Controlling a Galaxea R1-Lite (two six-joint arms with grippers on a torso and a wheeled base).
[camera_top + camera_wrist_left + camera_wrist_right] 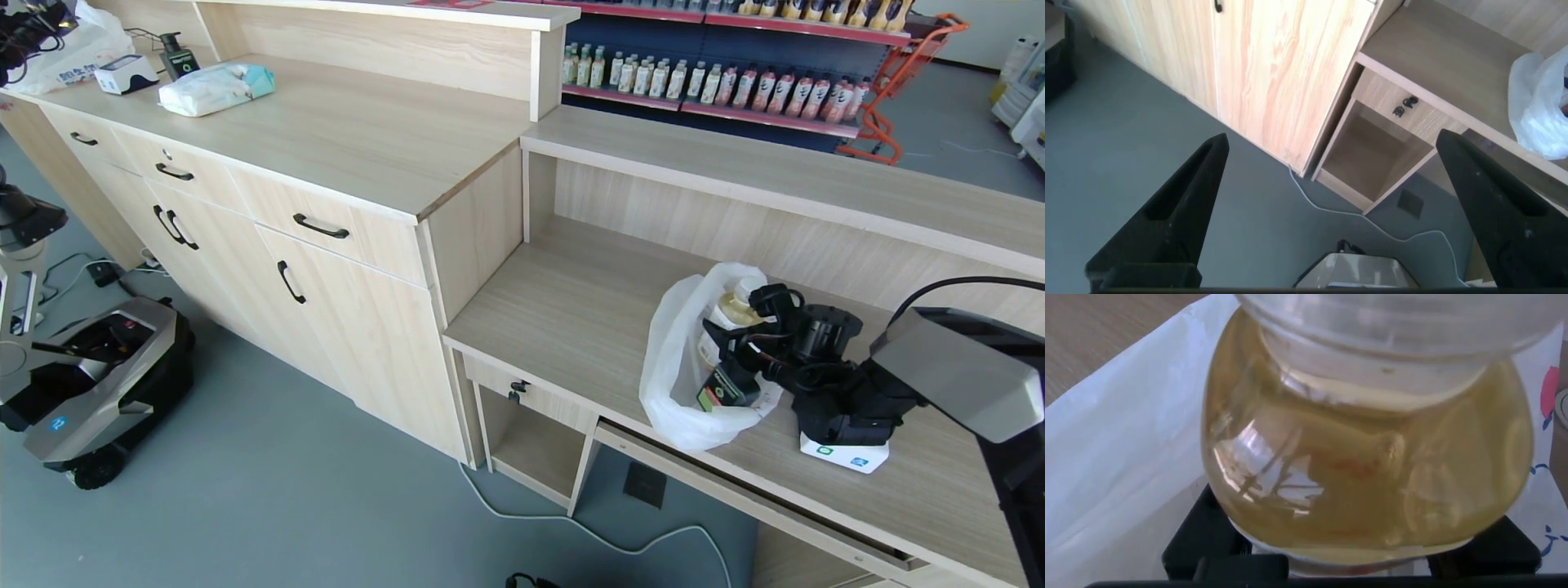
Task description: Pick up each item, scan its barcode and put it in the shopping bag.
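Right claw [739, 359] clamped on the bottle [729, 314] in the mouth of the shopping bag [673, 359]

The right arm lies low along the counter [571, 310], wrist bent toward the bag, with the claw gripping the bottle's belly while its shoulder and cap sit inside the bag's opening. The bottle looks full of yellow liquid, so probably weighty, with smooth clear walls that could slip. The broad body below the shoulder is the sound place to hold it. The bag is thin, limp film that is likely to sag and catch a finger. A small white box [845, 456] sits just beside the bag, under the right arm. The left claw [1333, 139] hangs well apart from the bag over the floor, spread wide and holding nothing. Far beyond the bag, on the higher counter, a pack of wipes [216, 88] waits; it looks soft and light, best pinched across its narrow width.
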